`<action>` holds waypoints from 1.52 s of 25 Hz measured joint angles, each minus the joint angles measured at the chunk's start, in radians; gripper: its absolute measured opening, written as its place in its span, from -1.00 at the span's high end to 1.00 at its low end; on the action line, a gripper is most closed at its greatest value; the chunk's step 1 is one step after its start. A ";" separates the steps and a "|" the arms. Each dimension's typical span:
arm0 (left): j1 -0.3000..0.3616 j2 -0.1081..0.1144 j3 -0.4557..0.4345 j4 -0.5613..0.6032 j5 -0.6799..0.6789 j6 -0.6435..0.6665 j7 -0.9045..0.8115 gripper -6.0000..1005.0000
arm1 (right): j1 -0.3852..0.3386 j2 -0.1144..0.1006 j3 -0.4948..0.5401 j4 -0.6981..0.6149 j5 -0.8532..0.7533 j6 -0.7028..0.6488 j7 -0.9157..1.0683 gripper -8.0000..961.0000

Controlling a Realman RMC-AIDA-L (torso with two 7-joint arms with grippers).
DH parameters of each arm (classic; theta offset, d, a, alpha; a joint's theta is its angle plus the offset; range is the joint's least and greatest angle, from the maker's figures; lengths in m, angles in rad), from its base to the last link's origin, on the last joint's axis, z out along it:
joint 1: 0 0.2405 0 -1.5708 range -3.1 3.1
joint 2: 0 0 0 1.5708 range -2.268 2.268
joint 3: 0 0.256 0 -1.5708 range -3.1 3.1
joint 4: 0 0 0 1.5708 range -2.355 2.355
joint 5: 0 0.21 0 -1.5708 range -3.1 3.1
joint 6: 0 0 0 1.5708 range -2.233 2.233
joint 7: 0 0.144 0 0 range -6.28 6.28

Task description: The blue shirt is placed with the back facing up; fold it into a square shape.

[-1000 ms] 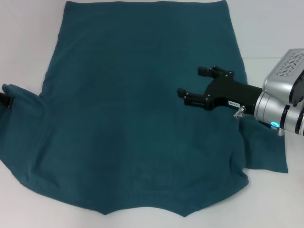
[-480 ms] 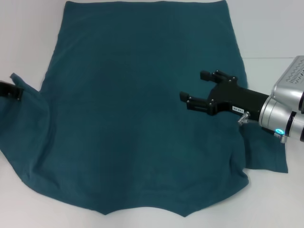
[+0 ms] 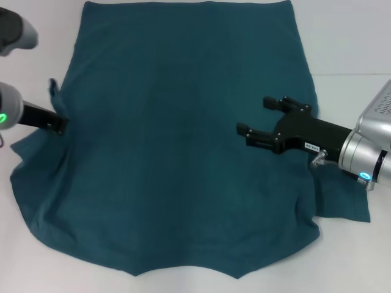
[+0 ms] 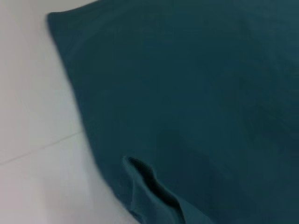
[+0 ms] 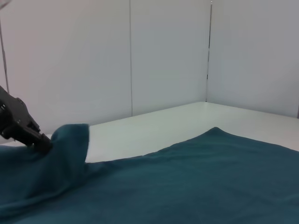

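Nothing here can be read. My right gripper (image 3: 264, 121) carries a small white label on its black body, just behind the fingers, but its print is too small to make out. The blue shirt (image 3: 183, 140) shows only plain cloth, with no lettering in any view.

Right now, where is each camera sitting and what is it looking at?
Head view: sits on the robot's head, looking down at the blue shirt spread on the white table; both arms show, the left gripper pinching the shirt's sleeve, the right gripper open above the cloth.
Left wrist view: looks down on the shirt and table; no fingers show.
Right wrist view: looks low across the shirt toward the white walls; only the other arm's gripper shows.
Shared: head and right wrist views both show the lifted sleeve.
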 joint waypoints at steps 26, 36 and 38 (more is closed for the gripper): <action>-0.085 -0.046 0.092 -0.171 -0.006 -0.051 -0.058 0.89 | -0.027 0.000 0.000 -0.011 0.001 -0.001 -0.005 -0.92; -0.086 -0.047 0.097 -0.173 -0.003 -0.037 -0.083 0.65 | -0.023 0.000 -0.008 -0.013 0.001 -0.001 -0.006 -0.91; -0.085 -0.047 0.097 -0.171 -0.003 -0.033 -0.084 0.52 | -0.023 0.000 -0.008 -0.013 0.001 -0.001 -0.003 -0.91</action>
